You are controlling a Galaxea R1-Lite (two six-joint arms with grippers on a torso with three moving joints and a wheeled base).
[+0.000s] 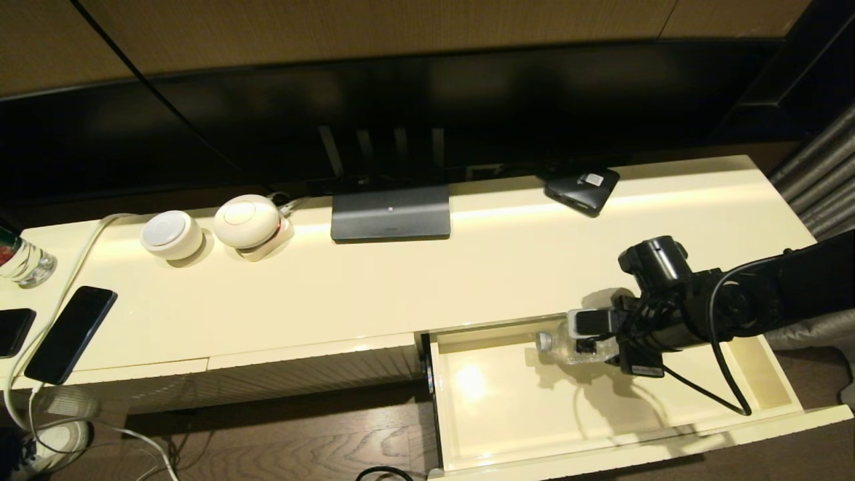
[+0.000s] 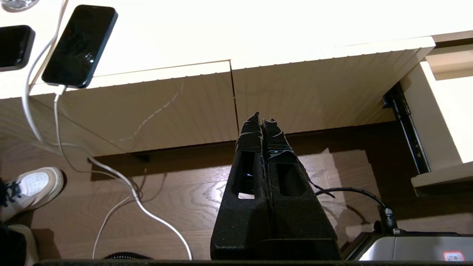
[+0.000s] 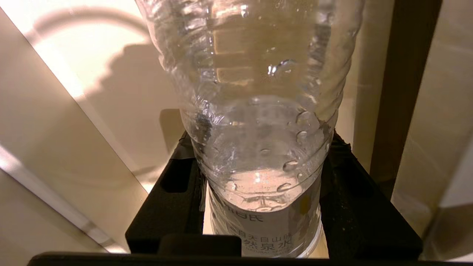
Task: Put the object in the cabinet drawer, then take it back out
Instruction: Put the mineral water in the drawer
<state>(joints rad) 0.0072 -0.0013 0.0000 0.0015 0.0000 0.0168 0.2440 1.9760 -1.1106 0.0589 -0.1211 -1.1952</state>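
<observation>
The cabinet drawer (image 1: 467,407) stands pulled open at the right of the cream cabinet, its smooth floor lit. My right gripper (image 1: 591,347) reaches in from the right over the drawer's back half and is shut on the object (image 1: 558,346), a clear water bottle held on its side with its pale cap pointing left. In the right wrist view the black fingers (image 3: 173,184) press both sides of the bottle (image 3: 255,74) at its label. Whether the bottle touches the drawer floor I cannot tell. My left gripper (image 2: 262,120) hangs shut and empty in front of the closed ribbed panels, low over the wooden floor.
On the cabinet top stand a dark router, two white round devices (image 1: 172,234), a black box (image 1: 581,187), a glass bottle with a red label (image 1: 20,257) and two dark phones (image 1: 70,334), one with a white cable. A white shoe (image 2: 31,184) is on the floor.
</observation>
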